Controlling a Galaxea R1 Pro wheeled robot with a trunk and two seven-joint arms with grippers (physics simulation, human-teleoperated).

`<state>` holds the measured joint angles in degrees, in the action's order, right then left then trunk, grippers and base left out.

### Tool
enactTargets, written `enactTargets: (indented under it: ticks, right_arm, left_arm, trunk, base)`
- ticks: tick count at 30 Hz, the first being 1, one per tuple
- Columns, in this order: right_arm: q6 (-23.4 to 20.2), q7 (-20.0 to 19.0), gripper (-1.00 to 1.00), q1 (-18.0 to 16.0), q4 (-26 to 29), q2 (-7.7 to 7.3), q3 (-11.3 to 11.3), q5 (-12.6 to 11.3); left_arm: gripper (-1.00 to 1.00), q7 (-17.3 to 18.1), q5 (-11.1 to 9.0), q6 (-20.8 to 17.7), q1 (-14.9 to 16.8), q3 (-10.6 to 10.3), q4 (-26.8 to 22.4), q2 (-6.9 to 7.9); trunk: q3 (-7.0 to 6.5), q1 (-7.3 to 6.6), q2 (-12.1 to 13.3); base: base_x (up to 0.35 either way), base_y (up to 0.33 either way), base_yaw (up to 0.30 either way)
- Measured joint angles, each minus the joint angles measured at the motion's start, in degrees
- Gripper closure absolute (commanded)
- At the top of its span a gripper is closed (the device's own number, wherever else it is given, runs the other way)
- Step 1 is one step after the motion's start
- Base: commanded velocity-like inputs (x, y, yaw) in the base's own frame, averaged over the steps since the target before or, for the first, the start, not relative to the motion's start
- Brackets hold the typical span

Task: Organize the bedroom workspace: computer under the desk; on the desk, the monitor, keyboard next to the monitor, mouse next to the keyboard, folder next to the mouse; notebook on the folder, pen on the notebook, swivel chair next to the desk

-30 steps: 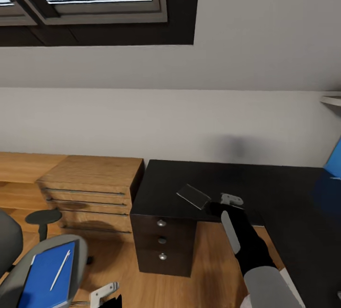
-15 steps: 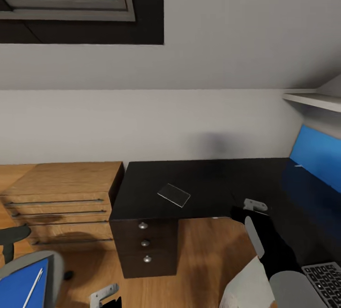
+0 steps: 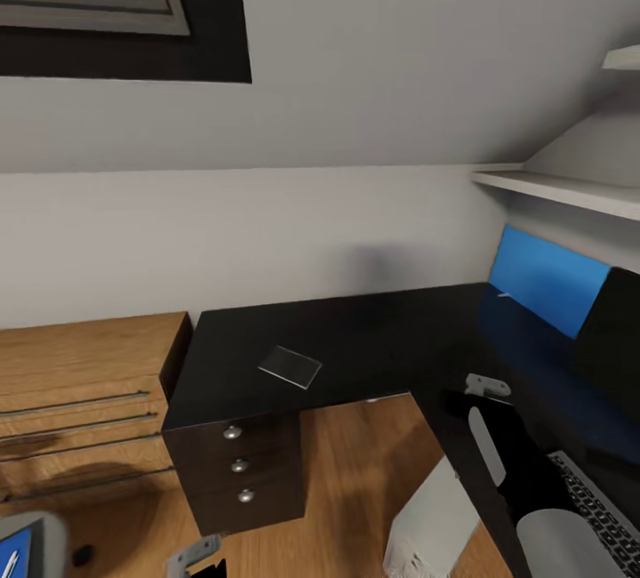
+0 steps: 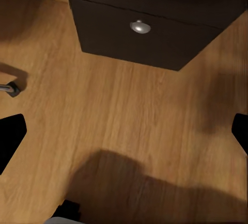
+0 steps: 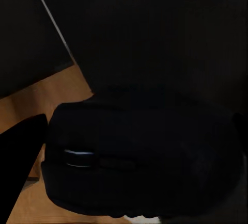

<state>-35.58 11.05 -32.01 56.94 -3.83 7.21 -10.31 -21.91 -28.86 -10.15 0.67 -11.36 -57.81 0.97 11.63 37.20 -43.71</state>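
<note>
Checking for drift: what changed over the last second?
The camera swung right, so the desk slid left in view, bringing in the monitor, keyboard and computer. The right gripper stays shut on the mouse; the notebook hasn't moved.

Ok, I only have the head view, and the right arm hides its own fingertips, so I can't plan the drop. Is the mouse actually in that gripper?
Observer: Yes. The right wrist view shows the mouse, scroll wheel visible, held between the right gripper fingers.
Operator: And the left gripper?
Observer: The left wrist view shows the left gripper open with nothing between its fingers. It is above the wood floor, facing the desk drawers.
</note>
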Motion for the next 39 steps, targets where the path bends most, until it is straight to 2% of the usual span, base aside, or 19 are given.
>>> enactTargets:
  ticks: [6, 9, 10, 11, 13, 15, 21, 39]
  right_arm:
    - [0.0, 0.0, 1.0, 0.0, -0.7, 0.11, -0.1, 0.1]
    - [0.0, 0.0, 1.0, 0.0, -0.7, 0.2, -0.2, 0.1]
    - [0.0, 0.0, 1.0, 0.0, -0.7, 0.22, -0.2, 0.1]
    - [0.0, -0.1, 1.0, 0.0, -0.7, 0.28, -0.2, 0.0]
    - [0.0, 0.0, 1.0, 0.0, -0.8, 0.36, -0.2, 0.0]
    - [0.0, 0.0, 1.0, 0.0, -1.0, 0.37, -0.2, 0.0]
    - [0.0, 0.0, 1.0, 0.0, -1.3, 0.29, -0.2, 0.0]
    - [0.0, 0.0, 1.0, 0.0, -1.4, 0.41, -0.4, -0.2]
  left_arm:
    - [-1.0, 0.0, 0.0, 0.1, 0.0, 0.0, 0.4, 0.0]
    - [-1.0, 1.1, 0.1, 8.6, -1.3, -0.6, 3.7, 1.21]
    - [-1.0, 1.6, 0.2, 9.8, -1.9, -1.0, 4.0, 1.58]
    - [-1.0, 4.3, 0.3, 14.3, -3.7, -2.2, 5.1, 3.44]
    - [-1.0, 8.0, 0.3, 20.4, -5.0, -3.0, 5.9, 5.67]
    - [-1.0, 9.2, 0.2, 22.9, -5.5, -3.2, 6.1, 6.3]
    - [-1.0, 10.3, 0.1, 25.2, -6.2, -3.4, 6.3, 6.88]
    - [-1.0, 10.1, -0.4, 25.4, -6.2, -3.1, 8.2, 6.76]
  trunk:
    - [0.0, 0.0, 0.0]
    - [0.02, 0.0, 0.0]
    - [0.02, 0.0, 0.0]
    - [0.03, 0.0, 0.0]
    - [0.02, 0.0, 0.0]
    - [0.02, 0.0, 0.0]
    - [0.02, 0.0, 0.0]
    - [0.02, -0.01, 0.0]
  base:
    - [0.0, 0.0, -0.297]
    - [0.0, 0.0, -0.283]
    - [0.0, 0.0, -0.193]
    - [0.0, 0.0, -0.123]
    - [0.0, 0.0, -0.057]
    - [0.0, 0.0, -0.029]
    - [0.0, 0.0, -0.009]
    - [0.068, 0.0, 0.0]
